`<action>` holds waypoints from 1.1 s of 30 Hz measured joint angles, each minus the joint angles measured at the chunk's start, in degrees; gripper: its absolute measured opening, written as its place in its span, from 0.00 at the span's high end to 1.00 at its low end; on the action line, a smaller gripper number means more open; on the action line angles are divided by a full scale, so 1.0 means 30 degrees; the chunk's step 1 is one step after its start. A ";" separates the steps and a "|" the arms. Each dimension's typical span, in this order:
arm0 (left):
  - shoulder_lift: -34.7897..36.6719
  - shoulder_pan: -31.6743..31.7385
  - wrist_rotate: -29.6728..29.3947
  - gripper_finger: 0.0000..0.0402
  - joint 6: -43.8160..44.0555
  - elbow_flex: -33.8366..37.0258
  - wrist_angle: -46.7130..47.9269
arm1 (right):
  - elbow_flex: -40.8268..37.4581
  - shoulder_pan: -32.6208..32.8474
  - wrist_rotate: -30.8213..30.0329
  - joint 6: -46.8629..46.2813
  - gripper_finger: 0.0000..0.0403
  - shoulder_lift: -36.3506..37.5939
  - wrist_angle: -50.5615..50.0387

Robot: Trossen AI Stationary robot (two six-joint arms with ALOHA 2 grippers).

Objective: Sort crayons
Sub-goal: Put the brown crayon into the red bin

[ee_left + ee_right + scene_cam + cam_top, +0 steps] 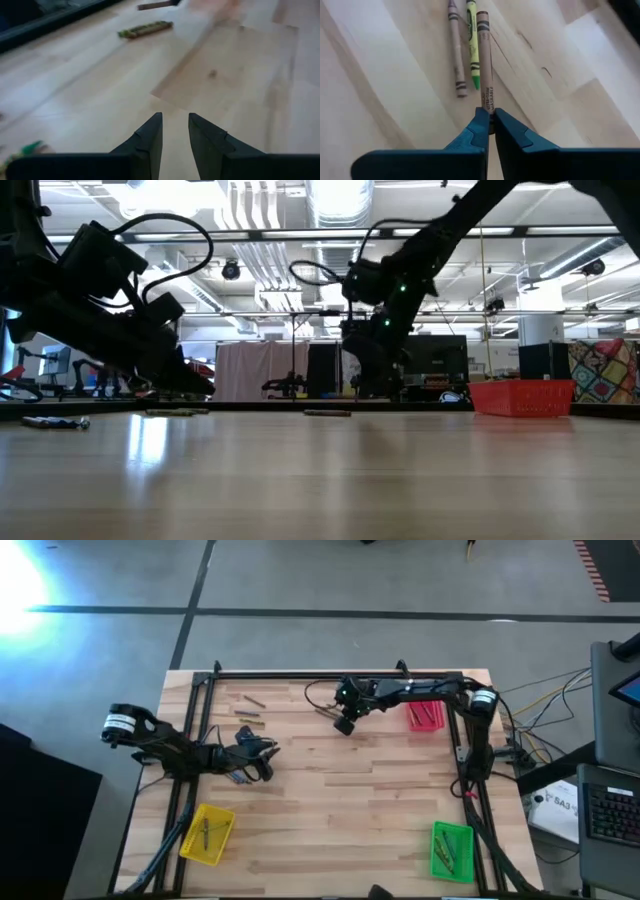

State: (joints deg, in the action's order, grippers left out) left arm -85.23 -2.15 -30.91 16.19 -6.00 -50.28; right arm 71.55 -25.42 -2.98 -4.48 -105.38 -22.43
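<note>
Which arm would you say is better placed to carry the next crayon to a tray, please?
The right. Its gripper is shut on the brown crayon, beside two more, with the red tray near. The left gripper sits open over bare wood, holding nothing.

Brown crayon (485,65) — between closed jaws

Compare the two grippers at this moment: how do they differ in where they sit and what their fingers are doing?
The right gripper is pinched shut on the tip of a brown crayon, which lies beside a green crayon and a tan crayon; the left gripper holds nothing, a narrow gap between its fingers. The right works near the red tray; the left sits at the table's left side, near the yellow tray. Both are low over the wooden table.
</note>
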 joint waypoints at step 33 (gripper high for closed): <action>-0.7529 0.0182 0.2258 0.81 -0.3148 -0.8788 0.1033 | -1.5338 0.3268 -1.1605 -0.6155 0.97 1.5306 0.7893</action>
State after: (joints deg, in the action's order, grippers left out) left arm -107.82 -1.61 -24.13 6.74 -32.36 -47.18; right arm 25.54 -15.62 -37.79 -22.94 -59.46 1.25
